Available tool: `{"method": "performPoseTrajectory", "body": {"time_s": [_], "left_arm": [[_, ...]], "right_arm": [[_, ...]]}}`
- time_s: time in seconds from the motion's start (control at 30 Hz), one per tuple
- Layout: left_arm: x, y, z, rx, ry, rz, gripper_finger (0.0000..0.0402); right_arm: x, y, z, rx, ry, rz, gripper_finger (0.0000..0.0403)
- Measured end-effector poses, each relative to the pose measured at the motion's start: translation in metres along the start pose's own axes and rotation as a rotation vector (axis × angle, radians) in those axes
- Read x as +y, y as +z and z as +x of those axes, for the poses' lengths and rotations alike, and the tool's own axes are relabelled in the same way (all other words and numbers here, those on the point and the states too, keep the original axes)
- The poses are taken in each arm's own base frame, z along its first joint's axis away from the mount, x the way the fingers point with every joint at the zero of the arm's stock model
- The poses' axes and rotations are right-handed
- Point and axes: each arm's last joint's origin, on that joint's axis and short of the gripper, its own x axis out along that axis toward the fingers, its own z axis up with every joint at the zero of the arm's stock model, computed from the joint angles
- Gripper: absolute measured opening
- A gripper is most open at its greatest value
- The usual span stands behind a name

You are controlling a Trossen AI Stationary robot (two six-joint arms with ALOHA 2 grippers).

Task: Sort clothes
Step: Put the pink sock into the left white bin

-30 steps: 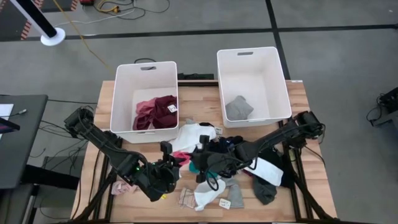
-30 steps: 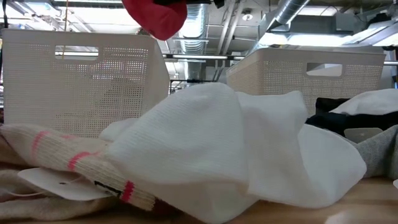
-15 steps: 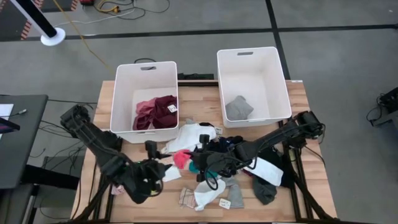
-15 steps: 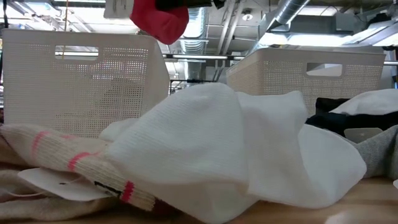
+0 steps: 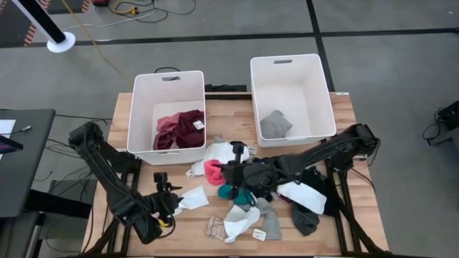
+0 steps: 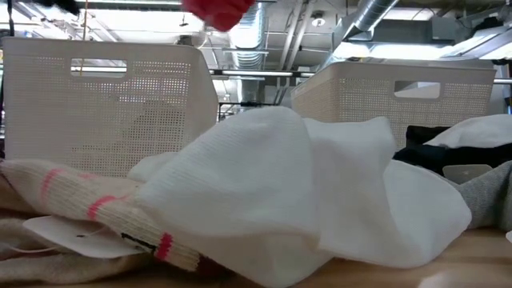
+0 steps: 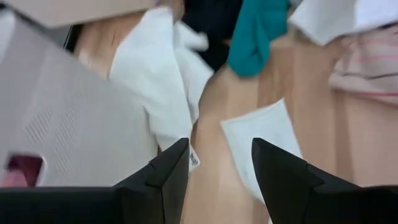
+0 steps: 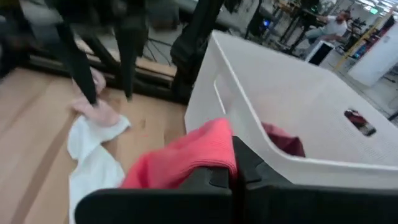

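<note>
The clothes lie in a heap [image 5: 269, 179] at mid-table, with more socks [image 5: 240, 222] near the front edge. My right gripper [image 5: 228, 170] hangs over the heap's left end, shut on a pink garment [image 5: 213, 170], which shows red at the top of the low view [image 6: 218, 11]. My left gripper [image 5: 171, 192] is open at the near left, above a white cloth [image 7: 261, 134] lying flat on the wood, and touches nothing. Maroon and pink clothes [image 5: 179, 127] lie in the left bin [image 5: 143, 86]. A grey garment [image 5: 275, 124] lies in the right bin [image 5: 326, 93]. My right gripper pinches a bunched fold of the pink garment [image 8: 214, 155] between its two shut fingers, coming nearly level from the table's right. The garment is lifted clear of the table and droops slack from the fingertips on the side toward the left bin.
The two white bins stand side by side at the table's far edge. A white garment [image 5: 219, 152] lies just in front of the left bin. Bare wood [image 5: 197, 229] shows at the near left. In the right wrist view, people are in the room beyond.
My left gripper has drawn back from the pink garment toward the table's left and near edges, sinking and rolling. My right gripper has risen a little and gone toward the left bin with the pink garment, which now hangs higher above the heap.
</note>
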Motion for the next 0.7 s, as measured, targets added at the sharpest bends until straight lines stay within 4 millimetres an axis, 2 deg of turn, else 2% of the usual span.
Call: {"method": "performPoseTrajectory", "body": {"time_s": [0.23, 0.37, 0.7], "left_arm": [[-0.011, -0.041, 0.022, 0.020, 0.019, -0.061, 0.0171], [-0.014, -0.058, 0.032, 0.020, 0.019, -0.090, 0.0171], [-0.014, -0.072, 0.043, -0.032, 0.050, -0.123, 0.0171]], "right_arm": [[-0.029, 0.018, -0.010, -0.098, 0.028, 0.019, 0.0001], [-0.048, 0.025, -0.011, -0.166, 0.049, 0.026, 0.0001], [-0.105, 0.034, 0.008, -0.294, 0.111, 0.089, 0.0001]]}}
